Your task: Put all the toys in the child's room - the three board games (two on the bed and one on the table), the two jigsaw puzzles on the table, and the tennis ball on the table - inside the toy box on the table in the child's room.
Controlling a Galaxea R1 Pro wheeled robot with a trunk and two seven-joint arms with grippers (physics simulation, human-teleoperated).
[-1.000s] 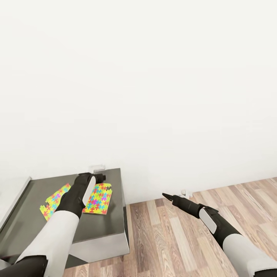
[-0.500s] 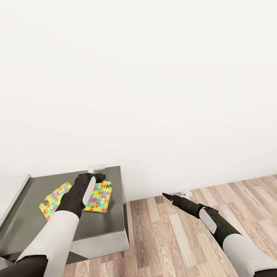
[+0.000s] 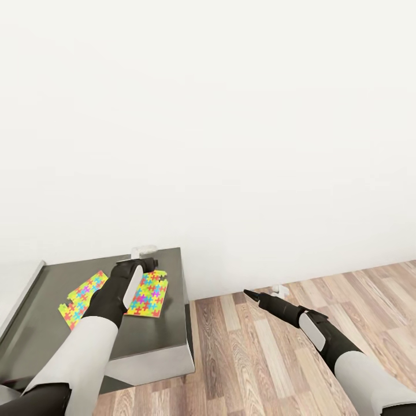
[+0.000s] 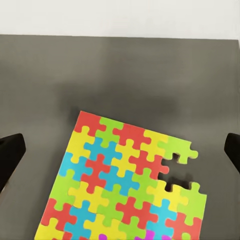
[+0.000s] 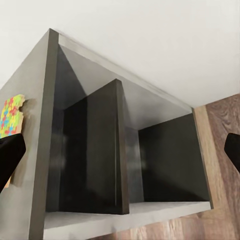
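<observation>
My right hand (image 3: 247, 294) hangs out over the wood plank floor (image 3: 260, 352), well apart from the work, carrying nothing; in its wrist view the fingertips sit at opposite edges, so it is spread wide, looking into the open compartments of the dark cabinet (image 5: 125, 165). My left hand (image 3: 144, 266) hovers over the dark grey cabinet top of the desk (image 3: 162, 341), above the nearer jigsaw puzzle (image 4: 125, 185), its fingers spread wide to either side of the panel and not touching it. The second jigsaw puzzle (image 3: 81, 297) lies just beside the first, partly hidden by my forearm. Beyond them the cabinet top runs to the white wall (image 3: 231, 144). The risk, as I judge it, is the panel's thinness: lying flat, it gives my fingertips no edge to catch, so closing could skid it toward the edge, or flex it and break pieces apart.
</observation>
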